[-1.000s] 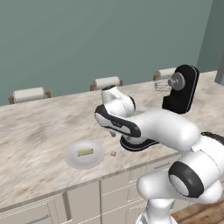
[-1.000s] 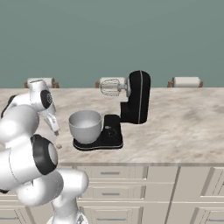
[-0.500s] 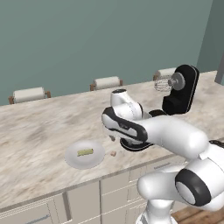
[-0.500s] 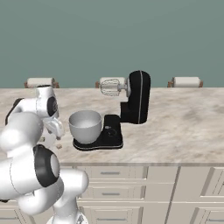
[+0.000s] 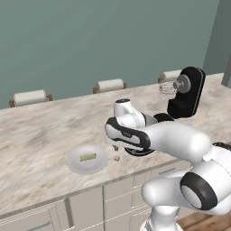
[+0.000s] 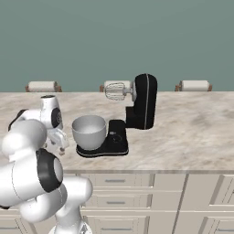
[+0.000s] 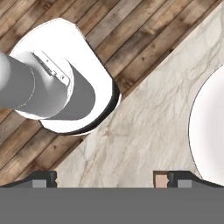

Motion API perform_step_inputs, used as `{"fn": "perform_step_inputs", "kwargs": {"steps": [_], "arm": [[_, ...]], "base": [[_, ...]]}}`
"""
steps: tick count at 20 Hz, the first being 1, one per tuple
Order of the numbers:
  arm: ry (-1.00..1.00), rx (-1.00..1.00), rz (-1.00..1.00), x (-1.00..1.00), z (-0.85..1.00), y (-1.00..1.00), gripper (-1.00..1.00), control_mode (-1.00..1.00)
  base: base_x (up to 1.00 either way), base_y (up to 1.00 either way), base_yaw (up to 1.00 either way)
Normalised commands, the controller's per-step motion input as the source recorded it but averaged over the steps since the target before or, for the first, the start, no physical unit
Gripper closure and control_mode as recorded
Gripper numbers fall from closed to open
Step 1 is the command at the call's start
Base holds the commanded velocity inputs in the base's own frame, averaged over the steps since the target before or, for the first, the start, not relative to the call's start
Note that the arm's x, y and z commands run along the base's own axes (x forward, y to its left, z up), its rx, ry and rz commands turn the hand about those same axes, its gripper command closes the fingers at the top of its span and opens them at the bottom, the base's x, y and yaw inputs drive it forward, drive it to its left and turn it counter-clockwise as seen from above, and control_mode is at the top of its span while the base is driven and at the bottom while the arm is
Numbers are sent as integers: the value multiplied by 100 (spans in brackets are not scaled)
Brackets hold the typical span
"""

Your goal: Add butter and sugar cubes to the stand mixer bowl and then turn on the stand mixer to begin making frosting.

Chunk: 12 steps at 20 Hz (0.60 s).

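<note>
Sugar cube [image 7: 161, 180] half behind end effector [image 7: 111, 179] fingertip.

A marble counter [image 5: 40, 135] carries a white plate [image 5: 76, 163] just left of the jaws, a sugar cube [image 5: 117, 158] beneath them and the stand mixer [image 6: 137, 114] off to their right.
</note>
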Motion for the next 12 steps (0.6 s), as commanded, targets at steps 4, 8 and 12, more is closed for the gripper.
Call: {"fn": "perform_step_inputs", "kwargs": {"steps": [4,8,12], "arm": [[-4,0,1,0,-24,9,-100,-100],[-9,0,1,0,-17,5,-100,-100],[-6,0,3,17,-19,1,-100,-100]], "base": [[0,0,0],[0,0,0],[0,0,0]]}}
